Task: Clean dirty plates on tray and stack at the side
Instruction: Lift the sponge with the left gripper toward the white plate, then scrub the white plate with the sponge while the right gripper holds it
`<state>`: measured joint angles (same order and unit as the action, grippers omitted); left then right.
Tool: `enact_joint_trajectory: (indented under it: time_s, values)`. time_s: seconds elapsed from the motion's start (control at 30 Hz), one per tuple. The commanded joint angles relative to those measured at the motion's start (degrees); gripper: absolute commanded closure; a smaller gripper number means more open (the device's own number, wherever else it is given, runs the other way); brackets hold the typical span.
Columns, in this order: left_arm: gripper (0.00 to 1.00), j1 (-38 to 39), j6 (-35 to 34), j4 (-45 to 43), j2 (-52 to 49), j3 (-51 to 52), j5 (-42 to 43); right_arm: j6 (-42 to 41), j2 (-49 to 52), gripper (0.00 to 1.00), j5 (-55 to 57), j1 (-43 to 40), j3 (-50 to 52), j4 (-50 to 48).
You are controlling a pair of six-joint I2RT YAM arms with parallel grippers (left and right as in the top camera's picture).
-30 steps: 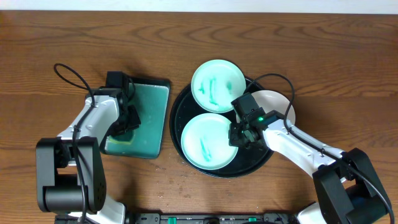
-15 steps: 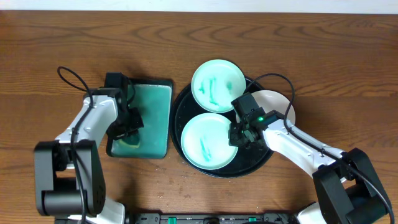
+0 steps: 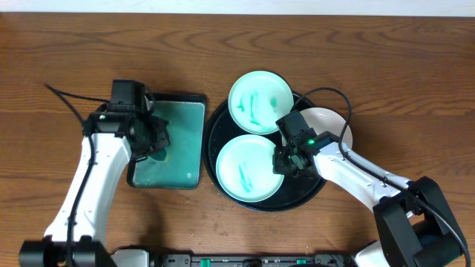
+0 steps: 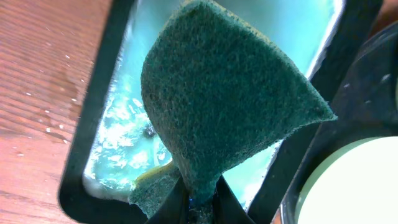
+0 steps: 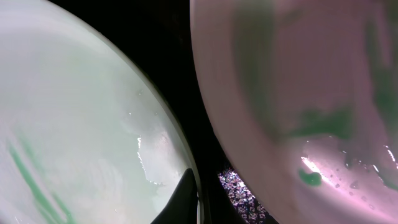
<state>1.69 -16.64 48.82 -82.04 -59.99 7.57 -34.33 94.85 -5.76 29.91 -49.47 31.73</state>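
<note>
The round black tray [image 3: 312, 194] holds two mint-green plates with green smears, one at the back [image 3: 260, 102] and one at the front [image 3: 249, 168]. The white plate [image 3: 332, 122] lies at the tray's right edge, partly under my right arm. My right gripper [image 3: 286, 159] is shut on the front plate's right rim [image 5: 74, 124], with one finger over its edge [image 5: 186, 199]. Another smeared plate [image 5: 298, 74] fills the right of that view. My left gripper [image 3: 152, 139] is shut on a dark green sponge [image 4: 217, 112] and holds it above the rectangular tray.
The rectangular black-rimmed tray [image 3: 191, 100] with a teal, foamy pad [image 4: 124, 137] sits just left of the round tray. The round tray's rim [image 4: 354, 81] is close on the sponge's right. Bare wooden table lies all round.
My left gripper has lifted the sponge off the rectangular tray's front-left part, and the left arm has swung outward. The right arm and the plates have not moved.
</note>
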Motion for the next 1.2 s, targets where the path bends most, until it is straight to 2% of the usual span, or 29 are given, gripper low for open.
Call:
enact_joint_trajectory:
  time_s: [0.0,0.17,0.27,0.4,0.63,0.7,0.8,1.0,1.1,1.17]
  values:
    - [0.93,1.05,0.48,0.63,-1.64,0.5,-0.15,-1.66,0.02,0.99,1.22,-0.57,0.0,-0.39]
    - [0.93,6.23,0.31,5.51,-0.07,-3.91,1.29,-1.66,0.02,0.99,1.25,-0.57,0.0,-0.28]
    - [0.93,11.72,-0.37,5.09,0.63,-4.48,6.93,-1.66,0.02,0.99,1.25,-0.57,0.0,-0.68]
    - [0.93,20.72,-6.91,1.79,-0.42,-3.06,9.35,-1.92,0.02,0.99,1.22,-0.57,0.0,-0.68]
    - [0.93,32.52,-23.85,-5.79,-7.04,-1.09,9.66,-2.05,0.02,0.99,1.22,-0.57,0.0,-0.66]
    - [0.93,34.21,-27.12,-8.02,-9.44,-1.09,11.69,-2.05,0.02,0.99,1.22,-0.57,0.0,-0.68]
    - [0.93,36.85,-27.63,-13.22,-13.84,-1.09,15.89,-2.08,0.02,0.99,1.22,-0.57,0.0,-0.66]
    - [0.93,39.52,-28.48,-15.96,-22.6,-1.09,15.98,-2.08,0.02,0.99,1.2,-0.57,0.0,-0.63]
    - [0.93,38.91,-28.55,-14.47,-24.65,-1.09,13.53,-2.12,0.02,0.99,1.2,-0.57,0.0,-0.68]
    - [0.93,38.4,-29.99,-10.95,-24.81,-1.09,6.99,-2.12,0.02,0.99,1.2,-0.57,0.0,-0.68]
